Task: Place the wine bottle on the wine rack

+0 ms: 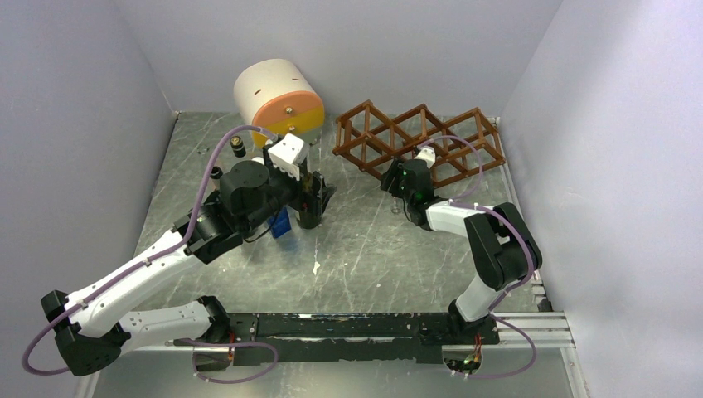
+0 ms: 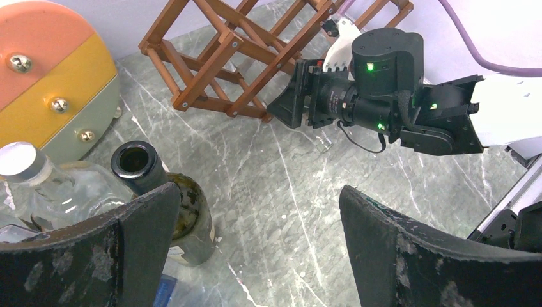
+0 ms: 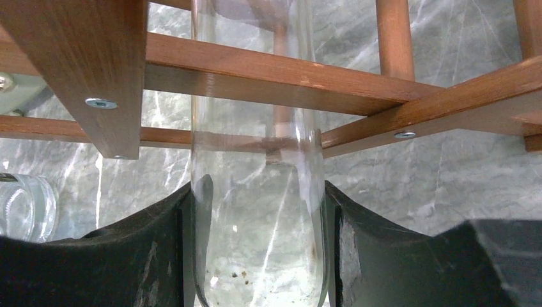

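Note:
The reddish-brown wooden wine rack stands at the back right; it also shows in the left wrist view and fills the top of the right wrist view. My right gripper is shut on a clear glass wine bottle, whose far end reaches into a rack cell between the slats. My left gripper is open and empty over the table. A dark green open-mouthed bottle stands upright just outside its left finger.
A round cream-and-orange drawer unit stands at the back, left of the rack. A clear bottle with a silver cap stands beside the dark bottle. A small dark object sits near the drawer unit. Walls enclose the table on three sides.

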